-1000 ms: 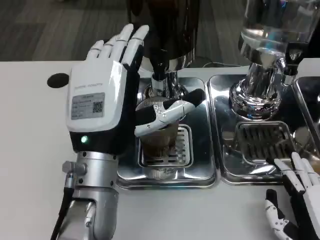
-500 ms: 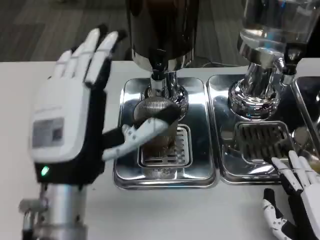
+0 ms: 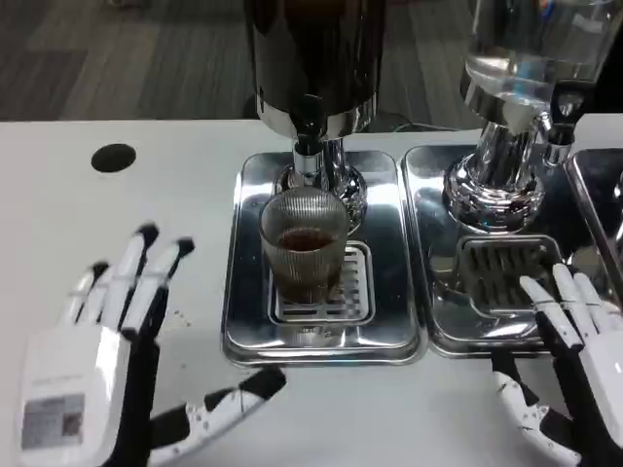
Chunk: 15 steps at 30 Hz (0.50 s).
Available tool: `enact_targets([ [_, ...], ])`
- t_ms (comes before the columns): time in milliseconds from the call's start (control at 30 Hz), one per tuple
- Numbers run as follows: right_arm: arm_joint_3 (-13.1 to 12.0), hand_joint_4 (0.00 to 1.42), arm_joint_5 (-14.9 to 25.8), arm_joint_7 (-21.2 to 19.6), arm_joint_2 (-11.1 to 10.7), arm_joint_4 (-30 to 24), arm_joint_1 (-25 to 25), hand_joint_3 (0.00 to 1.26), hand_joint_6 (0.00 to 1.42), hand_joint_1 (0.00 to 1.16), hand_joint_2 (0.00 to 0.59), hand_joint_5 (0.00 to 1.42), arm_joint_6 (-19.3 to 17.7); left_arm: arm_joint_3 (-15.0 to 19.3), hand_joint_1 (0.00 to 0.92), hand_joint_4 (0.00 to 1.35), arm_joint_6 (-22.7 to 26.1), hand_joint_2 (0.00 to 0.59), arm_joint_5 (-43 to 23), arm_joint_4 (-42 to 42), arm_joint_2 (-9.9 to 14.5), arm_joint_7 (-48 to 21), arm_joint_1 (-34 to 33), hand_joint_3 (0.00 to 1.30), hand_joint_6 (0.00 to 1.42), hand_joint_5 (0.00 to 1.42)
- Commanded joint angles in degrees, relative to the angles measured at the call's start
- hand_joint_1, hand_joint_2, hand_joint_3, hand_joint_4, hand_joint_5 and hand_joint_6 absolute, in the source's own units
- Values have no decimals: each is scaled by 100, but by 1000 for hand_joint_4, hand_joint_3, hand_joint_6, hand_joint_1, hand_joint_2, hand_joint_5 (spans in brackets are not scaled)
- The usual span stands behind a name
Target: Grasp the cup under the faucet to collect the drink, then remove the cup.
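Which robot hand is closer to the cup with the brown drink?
Left. The left hand lies below-left of the cup; the right hand is farther, lower right.

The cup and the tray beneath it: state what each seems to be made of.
Cup: apparently clear ribbed glass or plastic; the dark drink shows through its fluted wall. Tray: looks like polished metal, probably stainless steel, with mirror-like reflections and a slotted grate under the cup.

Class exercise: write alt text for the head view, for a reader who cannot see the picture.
A ribbed glass cup holding a little dark drink stands on the drip tray under the dispenser's faucet, with neither robot hand touching it. The left hand is held open above the white table to the tray's left; the right hand is open at the neighbouring tray.
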Motion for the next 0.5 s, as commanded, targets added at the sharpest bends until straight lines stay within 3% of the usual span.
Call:
enact_targets([
  [33, -83, 0, 149, 352, 84, -306, -100, 121, 146, 188, 345, 15, 81, -83, 0, 0, -38, 37, 99, 811, 91, 327, -112, 202, 150, 179],
  [267, -224, 0, 734, 1402, 294, -1008, -264, 14, 113, 309, 281, 0, 338, -173, 0, 0, -20, 37, 32, 1462, 106, 509, -305, 201, 147, 177],
  [367, -263, 0, 1146, 2036, 467, -1238, -517, 0, 98, 362, 272, 0, 627, -247, 0, 0, 38, 37, 93, 1665, 137, 530, -397, 203, 142, 177],
  [500, -242, 0, 1554, 2896, 673, -1376, -1058, 0, 73, 346, 214, 0, 1116, -319, 0, 0, 122, 37, 132, 1855, 215, 479, -507, 205, 138, 177],
])
